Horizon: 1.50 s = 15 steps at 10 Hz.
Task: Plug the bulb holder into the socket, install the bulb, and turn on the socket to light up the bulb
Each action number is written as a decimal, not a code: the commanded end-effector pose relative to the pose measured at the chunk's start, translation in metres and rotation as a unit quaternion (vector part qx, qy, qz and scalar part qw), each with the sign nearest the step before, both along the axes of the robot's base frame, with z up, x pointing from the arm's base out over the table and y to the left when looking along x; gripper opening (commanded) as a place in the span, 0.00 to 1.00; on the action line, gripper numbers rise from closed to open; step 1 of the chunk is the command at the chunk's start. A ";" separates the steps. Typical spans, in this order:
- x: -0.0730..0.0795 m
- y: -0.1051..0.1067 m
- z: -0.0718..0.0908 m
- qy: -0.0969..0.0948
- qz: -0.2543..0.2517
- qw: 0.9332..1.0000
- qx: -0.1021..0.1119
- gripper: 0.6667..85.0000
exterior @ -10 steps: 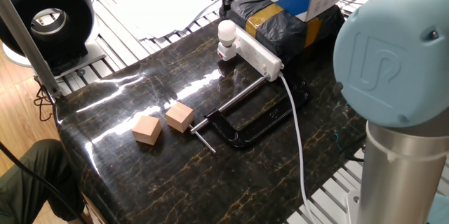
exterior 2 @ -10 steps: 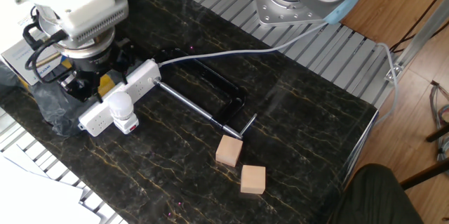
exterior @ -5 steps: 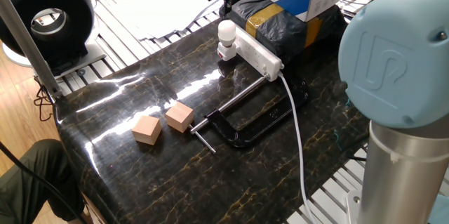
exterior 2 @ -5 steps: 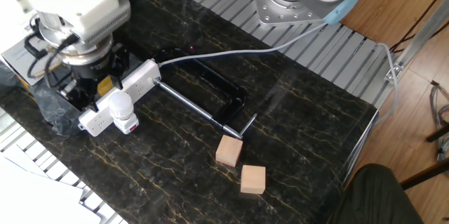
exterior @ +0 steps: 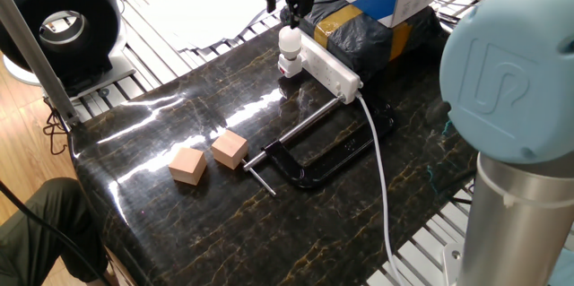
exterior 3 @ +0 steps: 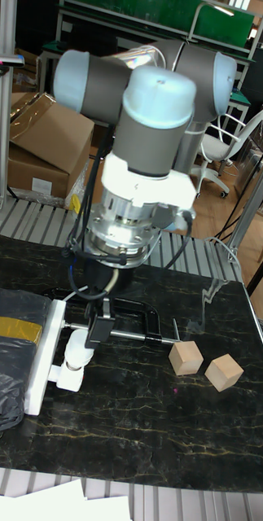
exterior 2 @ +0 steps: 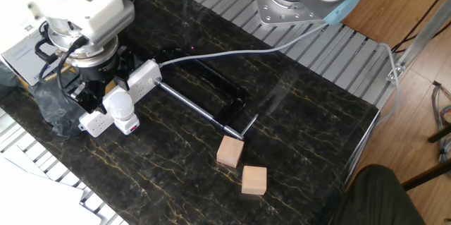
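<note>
Gripper (exterior: 289, 10) hovers above bulb (exterior: 289, 40); jaw spread unclear; tall view hides fingertips.

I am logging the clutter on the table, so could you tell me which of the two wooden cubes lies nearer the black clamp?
The lighter tan cube, which lies almost against the handle end of the black clamp. The pinker cube sits beyond it, farther from the clamp and apart from its neighbour.

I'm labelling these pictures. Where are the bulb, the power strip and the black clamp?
bulb (exterior 2: 118, 102), the other fixed view, its white globe.
power strip (exterior: 330, 68), one fixed view, its top face.
black clamp (exterior: 314, 172), one fixed view, its curved frame.
</note>
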<state>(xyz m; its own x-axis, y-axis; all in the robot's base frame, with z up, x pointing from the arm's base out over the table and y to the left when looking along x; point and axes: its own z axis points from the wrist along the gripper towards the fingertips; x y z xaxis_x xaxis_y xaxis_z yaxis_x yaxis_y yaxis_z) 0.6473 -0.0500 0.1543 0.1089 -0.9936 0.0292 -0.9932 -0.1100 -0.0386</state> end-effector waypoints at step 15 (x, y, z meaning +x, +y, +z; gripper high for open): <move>-0.008 0.000 -0.034 0.003 -0.021 1.000 0.010 0.75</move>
<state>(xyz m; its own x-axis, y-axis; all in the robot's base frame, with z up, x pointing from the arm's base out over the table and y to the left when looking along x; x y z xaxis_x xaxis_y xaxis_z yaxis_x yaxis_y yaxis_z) 0.6389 -0.0545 0.1228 0.0936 -0.9956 0.0104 -0.9951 -0.0939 -0.0324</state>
